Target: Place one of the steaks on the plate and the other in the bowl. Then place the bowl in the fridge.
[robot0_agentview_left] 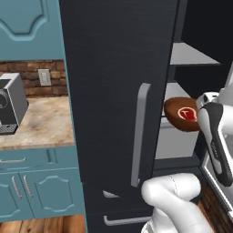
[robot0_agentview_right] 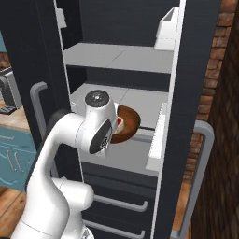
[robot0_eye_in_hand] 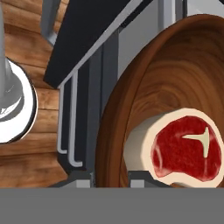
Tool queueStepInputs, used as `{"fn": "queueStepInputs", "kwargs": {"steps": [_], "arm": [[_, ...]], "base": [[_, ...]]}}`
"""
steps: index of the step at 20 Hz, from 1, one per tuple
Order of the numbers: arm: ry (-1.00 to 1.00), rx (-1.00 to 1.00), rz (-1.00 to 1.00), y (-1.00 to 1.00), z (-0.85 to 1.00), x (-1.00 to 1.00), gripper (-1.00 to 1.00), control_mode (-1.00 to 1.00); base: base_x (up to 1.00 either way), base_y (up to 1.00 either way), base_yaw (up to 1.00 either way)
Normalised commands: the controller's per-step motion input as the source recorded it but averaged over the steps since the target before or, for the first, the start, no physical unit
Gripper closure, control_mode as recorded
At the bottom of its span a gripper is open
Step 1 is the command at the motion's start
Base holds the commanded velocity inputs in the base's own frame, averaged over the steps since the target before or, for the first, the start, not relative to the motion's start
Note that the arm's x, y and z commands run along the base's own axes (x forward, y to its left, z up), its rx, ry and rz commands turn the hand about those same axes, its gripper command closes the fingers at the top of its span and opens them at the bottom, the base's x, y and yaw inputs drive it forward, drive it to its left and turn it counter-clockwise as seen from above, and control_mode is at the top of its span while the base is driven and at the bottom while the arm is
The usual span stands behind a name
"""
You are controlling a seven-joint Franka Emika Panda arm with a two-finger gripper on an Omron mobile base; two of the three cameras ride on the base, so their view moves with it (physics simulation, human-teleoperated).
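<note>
Here the bowl (robot0_agentview_left: 181, 113) with the red steak (robot0_eye_in_hand: 187, 152) in it sits at the fridge (robot0_agentview_left: 113, 91) shelf, partly hidden behind the arm. The gripper's fingers are out of sight, closed on the bowl.

Teal cabinets (robot0_agentview_left: 32, 191) with slim metal handles stand below a beige stone countertop (robot0_agentview_left: 43, 120). A grey boxy appliance (robot0_agentview_left: 10, 105) sits on this countertop at the frame's left edge. A white wall outlet (robot0_agentview_left: 44, 77) is mounted on the red brick backsplash (robot0_agentview_left: 27, 75) behind the appliance. A teal upper cabinet (robot0_agentview_left: 29, 29) with a curved panel hangs above the backsplash. A wooden plank floor (robot0_agentview_left: 43, 224) runs beneath the lower cabinets. A brick wall (robot0_agentview_right: 224, 116) rises along the right edge of the right base view. All these items lie well apart from the fingers.
</note>
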Motion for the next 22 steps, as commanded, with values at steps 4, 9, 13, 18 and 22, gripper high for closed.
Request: {"fn": "queueStepInputs", "kwargs": {"steps": [4, 9, 13, 18, 22], "arm": [[0.00, 0.00, 0.00, -0.23, -0.04, 0.37, 1.00, -1.00], [0.00, 0.00, 0.00, -0.05, 0.00, 0.48, 1.00, -1.00], [0.00, 0.00, 0.00, 0.00, 0.00, 0.46, 1.00, -1.00], [0.00, 0.00, 0.00, -0.01, -0.04, 0.44, 1.00, -1.00], [0.00, 0.00, 0.00, -0.01, -0.08, 0.45, 1.00, -1.00]], "base": [[0.00, 0.00, 0.00], [0.00, 0.00, 0.00], [0.00, 0.00, 0.00], [0.00, 0.00, 0.00], [0.00, 0.00, 0.00]]}}
